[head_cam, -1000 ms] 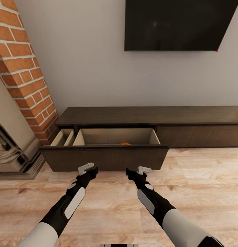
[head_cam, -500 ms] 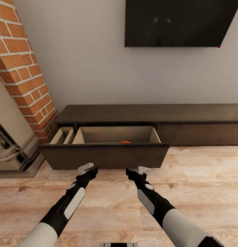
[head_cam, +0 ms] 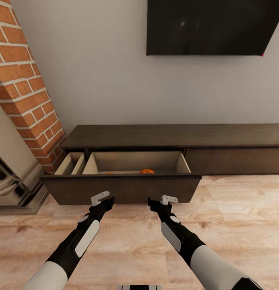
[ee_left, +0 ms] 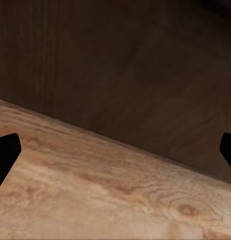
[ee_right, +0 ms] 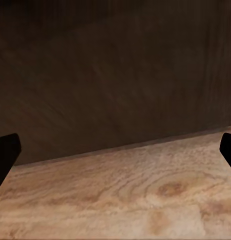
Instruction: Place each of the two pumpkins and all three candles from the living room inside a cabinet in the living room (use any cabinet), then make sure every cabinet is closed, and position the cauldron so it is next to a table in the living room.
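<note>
Compared with the two preceding head views, the whole scene has shifted: the cabinet (head_cam: 171,139) and its pulled-out drawer (head_cam: 121,187) sit slightly lower and larger in view, and more of the drawer's pale interior is exposed, while both arms keep the same pose. This indicates that the camera and base have moved closer rather than that any object has moved. The approach now brings the drawer front just ahead of the left gripper (head_cam: 102,198) and the right gripper (head_cam: 166,199); both wrist views show the dark wood panel close in front, above the plank floor (head_cam: 236,225). Both grippers are released, fingers spread wide, and neither holds anything. One pumpkin (head_cam: 146,171) lies inside the open drawer, ahead of and above the right gripper, mostly hidden by the drawer front; a faint orange speck further toward the left gripper's side may be a second item, but it is too small to identify. Judged from this, the likely step in hand is pushing the drawer shut. A narrower compartment (head_cam: 70,164) also stands open, ahead and outboard of the left gripper, and must be closed as well. A brick column (head_cam: 24,84) and a fireplace surround (head_cam: 12,177) stand outboard of the left gripper and limit lateral clearance there. A dark wall screen (head_cam: 207,26) hangs above the cabinet, well apart from both grippers.
</note>
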